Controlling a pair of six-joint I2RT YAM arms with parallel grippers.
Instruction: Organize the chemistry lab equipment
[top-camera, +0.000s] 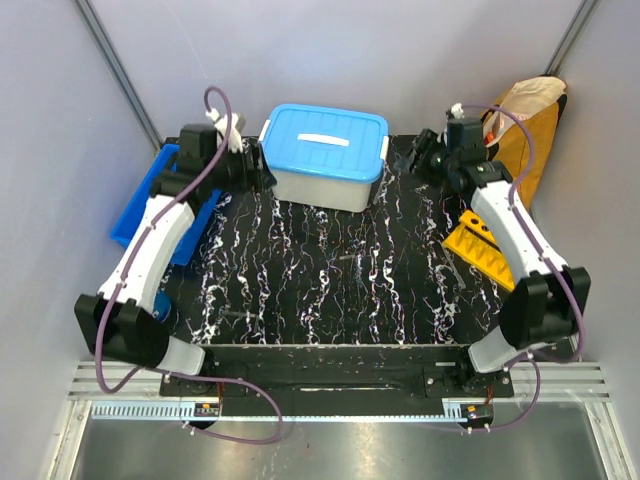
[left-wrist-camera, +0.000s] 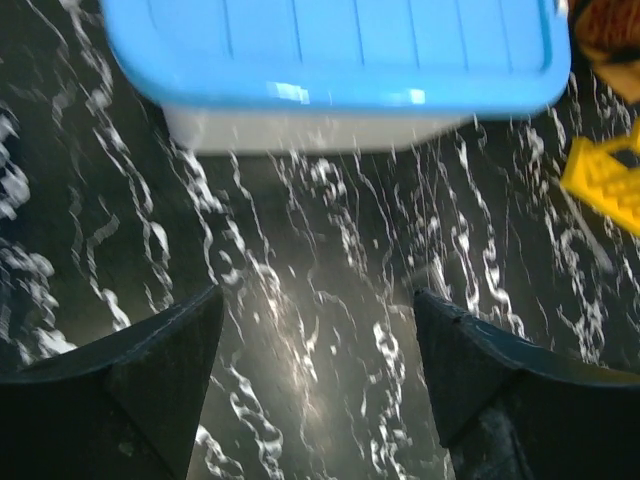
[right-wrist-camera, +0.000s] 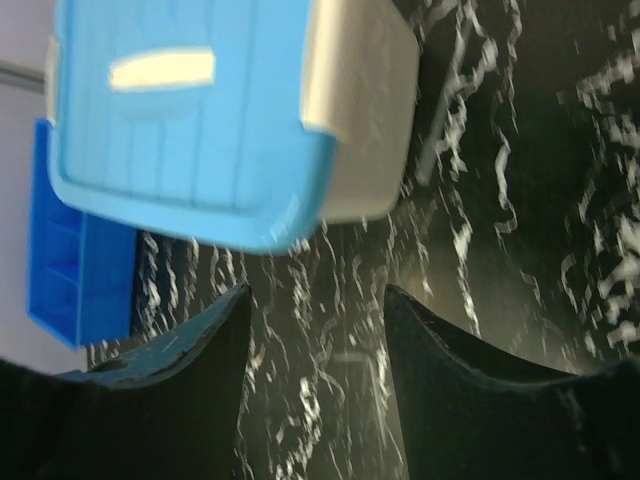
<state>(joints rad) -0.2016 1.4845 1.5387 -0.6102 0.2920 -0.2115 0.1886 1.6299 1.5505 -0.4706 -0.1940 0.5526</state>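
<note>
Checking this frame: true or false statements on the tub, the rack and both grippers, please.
1. The blue lid sits on the white tub. True.
2. The yellow rack lies left of the tub. False: it lies to the tub's right.
3. The left gripper is open and empty. True.
4. The right gripper grips the lid. False: it is open, holding nothing.
</note>
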